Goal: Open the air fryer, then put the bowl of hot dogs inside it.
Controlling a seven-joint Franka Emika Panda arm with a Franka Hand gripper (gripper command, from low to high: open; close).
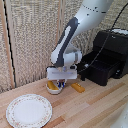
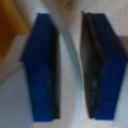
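1. One small white bowl (image 1: 53,86) is the thing to grasp, sitting on the wooden table (image 1: 95,107) just off the air fryer's (image 1: 106,56) open front, on the exterior view's left of it. It looks light and rigid, likely glazed and so a bit slippery, and breakable if dropped.
2. Best hold, I'd judge, is the rim: one finger inside the wall, one outside. The yellow-orange hot dogs (image 1: 53,86) inside are loose and would spill if the bowl tips.
3. Over the bowl hangs the gripper (image 1: 60,83), its white block low above it and the blue tips down at rim level.
4. From the wrist view, the two blue fingers (image 2: 44,70) stand a little apart, and a pale curved edge, the bowl's rim (image 2: 71,60) by the look of it, runs between them.
5. The pads are not actually pressing that rim yet; they are still closing.
6. Beside the bowl, toward the air fryer, lies a flat orange piece (image 1: 77,87); a patterned plate (image 1: 28,110) rests farther away, nearer the table's front.
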